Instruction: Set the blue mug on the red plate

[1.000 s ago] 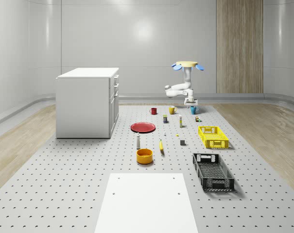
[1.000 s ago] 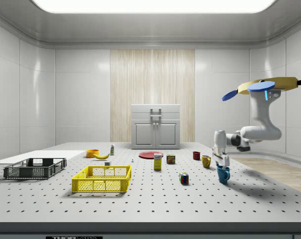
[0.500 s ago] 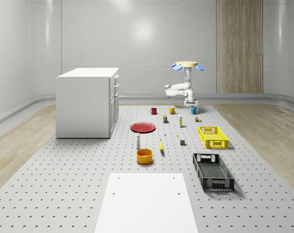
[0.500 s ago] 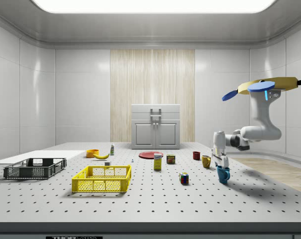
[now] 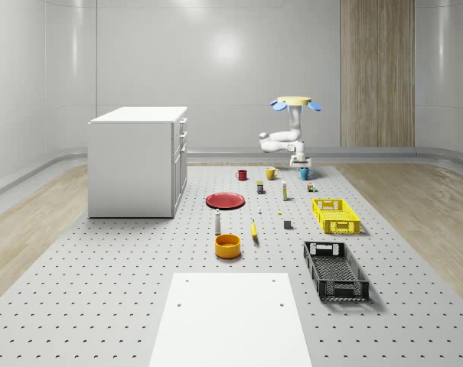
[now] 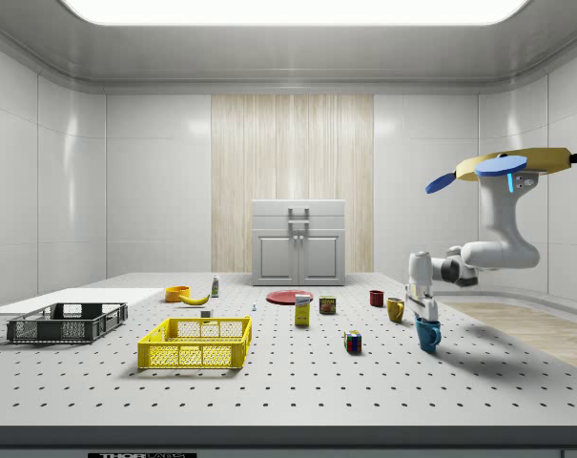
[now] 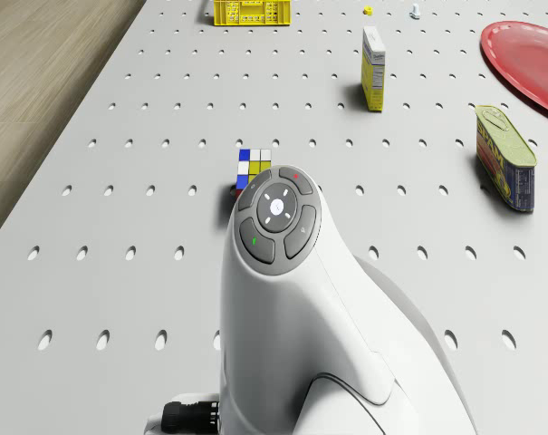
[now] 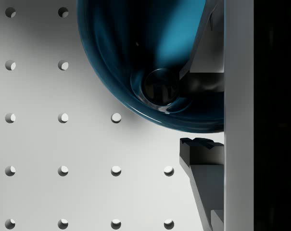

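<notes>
The blue mug (image 5: 304, 173) stands upright on the perforated table at its far end, at the side view's right (image 6: 427, 334). My gripper (image 6: 424, 320) points straight down onto its rim. In the wrist view the gripper (image 8: 196, 115) has one finger inside the blue mug (image 8: 135, 48) and the other outside, open around the wall between them. The drone (image 6: 517, 164) hovers high beside the mug, past the table's far edge. The red plate (image 5: 225, 200) lies flat near the table's middle, well apart from the mug, and its edge shows in the drone view (image 7: 527, 54).
A yellow mug (image 6: 395, 308) and a red mug (image 5: 242, 175) stand close by. A colour cube (image 7: 254, 166), a meat tin (image 7: 506, 159) and a small box (image 7: 374, 56) lie between mug and plate. Yellow crate (image 5: 335, 215), black crate (image 5: 335, 269) and white cabinet (image 5: 138, 160) flank the table.
The fingers have not closed onto the mug's wall. The drone and the mug have stayed in place; the arm has brought the gripper slightly lower.
</notes>
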